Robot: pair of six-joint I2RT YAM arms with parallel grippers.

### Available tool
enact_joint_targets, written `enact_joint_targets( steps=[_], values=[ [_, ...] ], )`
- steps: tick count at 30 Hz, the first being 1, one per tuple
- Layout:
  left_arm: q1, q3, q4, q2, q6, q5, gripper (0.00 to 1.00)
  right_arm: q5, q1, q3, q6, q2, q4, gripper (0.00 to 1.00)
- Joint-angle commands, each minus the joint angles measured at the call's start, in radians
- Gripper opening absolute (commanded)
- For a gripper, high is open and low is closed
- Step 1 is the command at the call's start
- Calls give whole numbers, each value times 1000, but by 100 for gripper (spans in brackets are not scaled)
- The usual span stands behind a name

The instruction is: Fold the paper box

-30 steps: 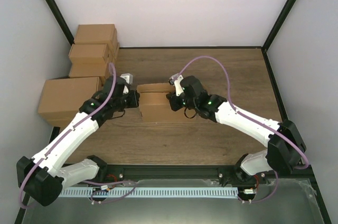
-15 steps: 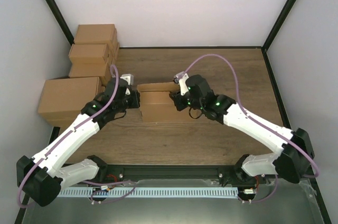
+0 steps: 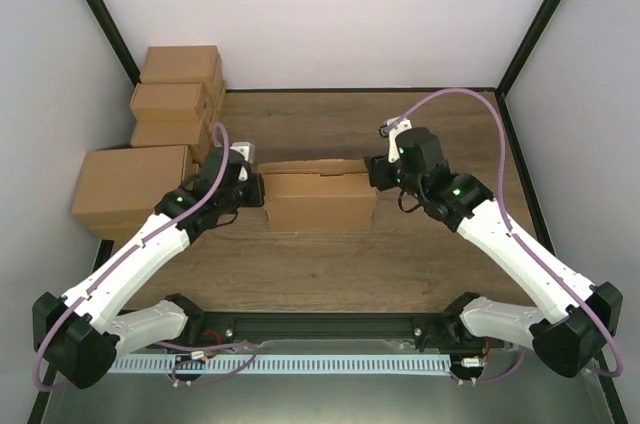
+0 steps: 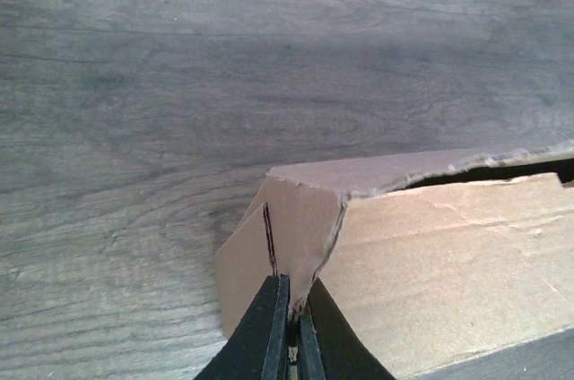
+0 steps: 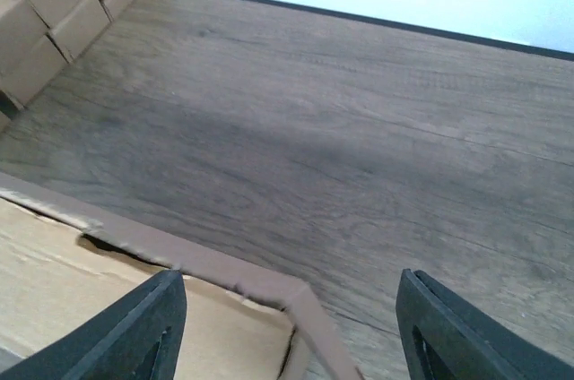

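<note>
The paper box (image 3: 318,196), plain brown cardboard and partly folded, lies mid-table with its long side across the view. My left gripper (image 3: 256,190) is at the box's left end. In the left wrist view this gripper (image 4: 291,306) is shut on an upright end flap of the box (image 4: 448,263). My right gripper (image 3: 377,172) hovers at the box's far right corner. Seen from the right wrist, that gripper (image 5: 291,317) is open, with wide-spread fingers (image 5: 148,326) straddling the corner of the box (image 5: 63,299) without touching it.
Three small brown cartons (image 3: 180,84) are stacked against the left wall, with a larger carton (image 3: 130,189) in front of them; the cartons (image 5: 54,4) also show in the right wrist view. White walls with black frame posts (image 3: 530,34) close the table's back and sides.
My right gripper has opened, let go of the box's right part, and drawn back to the right and away. The box now shows full width. The left gripper has stayed shut on the flap.
</note>
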Motion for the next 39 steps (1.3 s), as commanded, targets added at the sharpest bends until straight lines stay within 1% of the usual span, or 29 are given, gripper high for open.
enact_joint_targets(
  steps=[1,4,7,13,14,16,17,22,23,25,27,31,35,39],
  values=[
    [-6,-3,-138,27,24,-3,4,12,-10,13,-32,22,-69,68],
    [-5,-11,-135,27,24,4,4,-15,-12,6,-40,41,-78,68],
    [-5,-17,-130,27,22,10,4,-44,-11,7,-39,52,-84,64],
    [-7,-6,-129,27,24,9,4,30,-12,14,-25,62,-144,65],
    [-7,-4,-130,28,25,9,4,42,-12,9,-24,60,-144,63],
    [-7,4,-131,32,27,9,4,52,-12,8,-11,64,-152,55],
    [-7,9,-133,34,27,10,4,48,-12,14,-5,68,-162,50],
    [-9,34,-141,39,27,12,4,-20,-12,85,54,86,-254,16],
    [-11,39,-141,41,27,11,4,-46,-12,103,69,87,-274,12],
    [-15,47,-141,45,27,12,4,-106,-12,131,87,79,-307,7],
    [-20,51,-140,51,26,10,4,-139,-12,148,100,77,-335,7],
    [-32,57,-138,60,24,0,4,-134,-11,161,133,84,-367,6],
    [-51,70,-145,70,23,-24,4,-171,-12,241,192,135,-430,6],
    [-83,86,-153,83,13,-61,4,-134,-12,315,283,189,-502,5]
  ],
)
